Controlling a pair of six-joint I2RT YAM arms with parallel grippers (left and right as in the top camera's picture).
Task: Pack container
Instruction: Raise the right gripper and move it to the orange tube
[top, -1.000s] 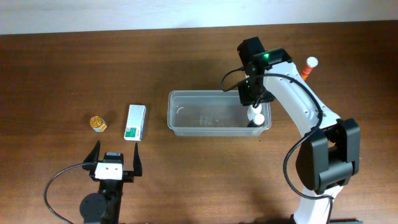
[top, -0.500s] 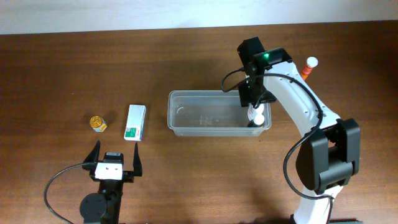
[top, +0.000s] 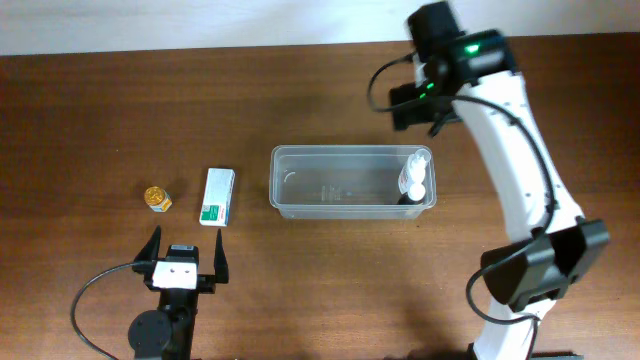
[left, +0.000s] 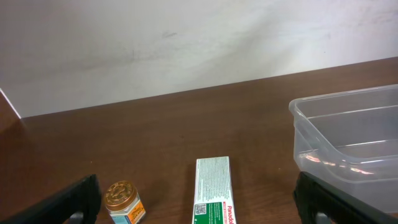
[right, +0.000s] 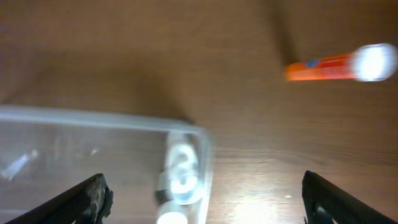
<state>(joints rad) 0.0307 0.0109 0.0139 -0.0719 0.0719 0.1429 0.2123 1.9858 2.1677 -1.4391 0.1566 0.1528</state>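
The right arm is rising from its base on the near right of the container (top: 272, 180), its white link arching past the container's right end. It is holding the right end effector (top: 420, 100) just beyond the container's far right corner, fingers spread wide and gripping nothing. The left end effector (top: 186, 242) is sitting low, near and left of the container, fingers likewise wide apart and empty.

One container (top: 340, 150), box (top: 217, 196), jar (top: 157, 199), tube (right: 336, 66) (perhaps one bottle (top: 414, 180) inside).

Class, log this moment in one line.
right end effector: open, empty | left end effector: open, empty | container: white bottle inside | outside: box, jar, tube
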